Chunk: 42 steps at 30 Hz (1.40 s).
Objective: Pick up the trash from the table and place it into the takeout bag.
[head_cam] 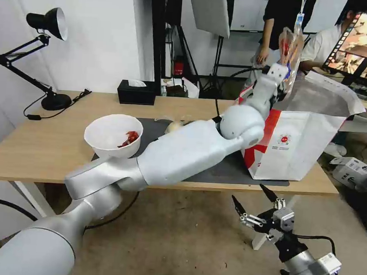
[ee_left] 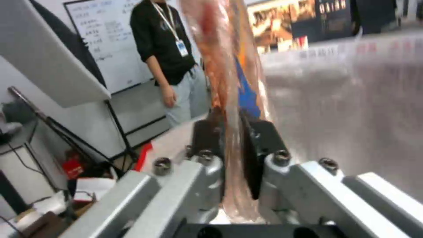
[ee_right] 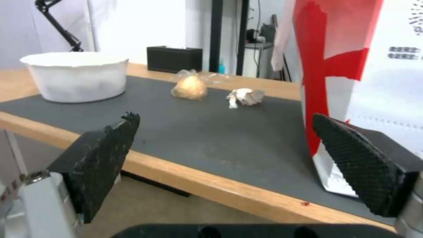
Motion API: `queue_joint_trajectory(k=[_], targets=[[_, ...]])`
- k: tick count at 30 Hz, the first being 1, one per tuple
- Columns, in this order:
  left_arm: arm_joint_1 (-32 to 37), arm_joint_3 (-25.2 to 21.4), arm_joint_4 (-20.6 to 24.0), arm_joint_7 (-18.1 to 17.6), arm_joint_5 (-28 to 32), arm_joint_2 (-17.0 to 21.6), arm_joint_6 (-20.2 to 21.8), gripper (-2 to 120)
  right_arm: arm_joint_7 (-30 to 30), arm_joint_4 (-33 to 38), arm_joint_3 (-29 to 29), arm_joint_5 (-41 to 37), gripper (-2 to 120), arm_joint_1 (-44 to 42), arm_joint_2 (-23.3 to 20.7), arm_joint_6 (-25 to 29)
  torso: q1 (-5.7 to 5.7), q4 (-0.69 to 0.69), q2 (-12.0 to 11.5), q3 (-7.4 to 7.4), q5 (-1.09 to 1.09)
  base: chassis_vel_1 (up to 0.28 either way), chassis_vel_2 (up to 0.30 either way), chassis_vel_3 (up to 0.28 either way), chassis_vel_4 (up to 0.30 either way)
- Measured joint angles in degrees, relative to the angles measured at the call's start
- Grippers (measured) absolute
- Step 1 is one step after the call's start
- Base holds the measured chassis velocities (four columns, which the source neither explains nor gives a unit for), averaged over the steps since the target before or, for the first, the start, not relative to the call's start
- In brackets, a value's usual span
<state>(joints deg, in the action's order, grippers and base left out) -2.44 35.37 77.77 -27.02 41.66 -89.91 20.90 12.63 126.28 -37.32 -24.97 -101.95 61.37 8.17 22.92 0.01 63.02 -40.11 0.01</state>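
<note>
Nearest you, your right gripper point(head_cam: 256, 202) hangs below the table point(head_cam: 31, 152) edge, jaws spread wide and empty. On the mat point(ee_right: 198, 132) sit the bowl point(head_cam: 113, 135), the bagged lump point(ee_right: 189, 86) and the tissue point(ee_right: 245, 96). Farther off, your left gripper point(head_cam: 283, 79) pinches a clear plastic bag point(head_cam: 291, 46) above the takeout bag point(head_cam: 300, 141) mouth.

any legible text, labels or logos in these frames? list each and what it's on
Nothing reads clearly enough to quote.
takeout bag: small round red logo with a line of print under it, too small to read; in the right wrist view grey print lines, blurred.
whiteboard behind: handwriting, illegible.
clear plastic bag held by the left gripper: blue patch, no readable text.
</note>
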Motion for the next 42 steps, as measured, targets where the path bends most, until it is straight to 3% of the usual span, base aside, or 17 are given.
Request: queue_joint_trajectory(k=[9, 12, 14, 18, 23, 26, 28, 29, 31, 33, 34, 35, 36, 38, 39, 41, 42], targets=[[-0.6, -1.2, 0.6, -2.3, 3.3, -0.3, 1.3, 42, 0.0, -1.0, 0.0, -0.9, 100, 0.8, 0.1, -0.1, 0.00, -0.01, 0.0, 0.01, 0.00, 0.000, 0.000, 0.000, 0.000], [-0.5, -4.0, 2.9, -6.5, 8.2, 0.2, 0.5, 53, -0.1, -1.0, 0.2, -1.1, 100, 1.3, 0.2, -0.1, 0.00, -0.03, 0.0, 0.01, 0.00, 0.000, 0.000, 0.000, 0.000], [0.6, -7.6, 8.3, -11.5, 15.3, 3.1, -0.5, 65, -0.5, -0.6, 0.3, -1.3, 100, 1.9, 0.3, -0.5, -0.01, -0.03, 0.0, 0.01, -0.01, 0.000, 0.000, 0.000, 0.000], [4.2, -12.1, 15.8, -15.6, 19.6, 9.0, -1.9, 76, -1.7, 0.0, 0.4, -1.5, 100, 2.6, 0.7, -1.4, 0.00, -0.02, 0.0, 0.01, -0.03, 0.000, 0.000, 0.000, 0.000], [11.9, -17.4, 25.5, -15.8, 16.6, 17.5, -2.4, 92, -3.5, 1.2, 1.9, -1.3, 100, 4.6, 0.6, -2.8, -0.01, -0.01, 0.0, 0.01, -0.04, 0.000, 0.000, 0.000, 0.000], [23.7, -24.7, 35.6, -11.7, 11.4, 27.2, -3.0, 99, -6.9, 2.3, 4.4, -1.2, 100, 8.1, -0.1, -5.5, -0.01, -0.02, 0.0, 0.01, -0.06, 0.000, 0.000, 0.000, 0.000], [27.5, -27.3, 38.1, -10.3, 10.4, 29.7, -3.2, 99, -7.7, 2.4, 5.0, -1.2, 100, 9.0, -0.3, -6.1, 0.00, 0.00, 0.0, 0.01, -0.06, 0.000, 0.000, 0.000, 0.000], [37.4, -34.6, 44.5, -7.0, 8.0, 34.7, -3.5, 100, -9.1, 2.4, 6.0, -1.2, 100, 10.6, -0.8, -7.1, 0.00, 0.04, 0.0, 0.01, -0.07, 0.000, 0.000, 0.000, 0.000], [41.8, -37.6, 47.2, -6.1, 6.6, 36.5, -3.9, 100, -9.5, 2.6, 6.1, -1.1, 100, 10.9, -0.8, -7.3, 0.00, 0.05, 0.0, 0.01, -0.07, 0.000, 0.000, 0.000, 0.000], [58.5, -48.3, 56.2, -4.1, 0.7, 40.8, -6.7, 100, -10.3, 4.0, 5.8, -0.5, 100, 9.7, -0.5, -7.4, -0.01, 0.04, 0.0, 0.01, -0.07, 0.000, 0.000, 0.000, 0.000], [64.0, -53.1, 59.1, -2.7, -1.4, 41.1, -7.3, 100, -10.6, 4.5, 5.4, -0.2, 100, 8.9, -0.1, -7.3, -0.01, 0.01, 0.0, 0.02, -0.09, 0.000, 0.000, 0.000, 0.000], [64.0, -53.1, 59.1, -2.7, -1.4, 41.1, -7.3, 100, -10.6, 4.5, 5.4, -0.2, 100, 8.9, -0.1, -7.3, -0.01, 0.01, 0.0, 0.02, -0.09, 0.000, 0.000, 0.000, 0.000], [73.3, -61.0, 62.7, 0.4, -4.9, 40.2, -8.1, 100, -11.0, 4.9, 5.3, 0.2, 100, 8.5, 0.7, -7.2, -0.04, -0.03, 0.0, 0.04, 0.03, 0.000, 0.000, 0.000, 0.000], [85.4, -68.1, 65.3, 5.4, -10.9, 35.8, -10.1, 100, -11.9, 4.7, 5.4, 0.7, 100, 9.4, 1.1, -7.2, -0.04, 0.00, 0.0, 0.03, -0.06, 0.000, 0.000, 0.000, 0.000], [85.4, -68.1, 65.3, 5.4, -10.9, 35.8, -10.1, 100, -11.9, 4.7, 5.4, 0.7, 100, 9.4, 1.1, -7.2, -0.04, 0.00, 0.0, 0.03, -0.06, 0.000, 0.000, 0.000, 0.000], [98.1, -73.2, 66.5, 12.7, -19.6, 27.1, -16.4, 100, -12.4, 5.4, 4.0, 1.3, 100, 7.4, 2.7, -7.1, -0.01, 0.04, 0.0, 0.01, -0.02, 0.000, 0.000, 0.000, 0.000], [98.1, -73.2, 66.5, 12.7, -19.6, 27.1, -16.4, 100, -12.4, 5.4, 4.0, 1.3, 100, 7.4, 2.7, -7.1, -0.01, 0.04, 0.0, 0.01, -0.02, 0.000, 0.000, 0.000, 0.000]])
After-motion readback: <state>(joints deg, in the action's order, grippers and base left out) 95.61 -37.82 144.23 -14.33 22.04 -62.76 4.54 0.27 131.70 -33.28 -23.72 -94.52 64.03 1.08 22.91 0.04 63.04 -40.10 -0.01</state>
